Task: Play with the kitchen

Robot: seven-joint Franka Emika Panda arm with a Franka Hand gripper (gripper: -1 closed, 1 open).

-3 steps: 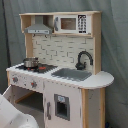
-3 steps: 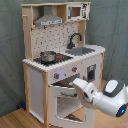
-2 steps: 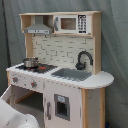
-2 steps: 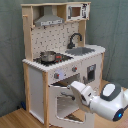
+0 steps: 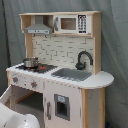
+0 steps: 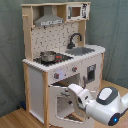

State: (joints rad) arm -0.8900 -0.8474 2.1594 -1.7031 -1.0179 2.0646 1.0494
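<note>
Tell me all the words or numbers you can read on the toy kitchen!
None can be read. The microwave on the kitchen has a dark button panel in the first exterior view, but its marks are too blurred. The knobs show no readable marks either.

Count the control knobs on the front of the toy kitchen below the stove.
2 knobs show in the first exterior view, one near the panel's left end and one to its right, both under the pot. The arm may hide others.
</note>
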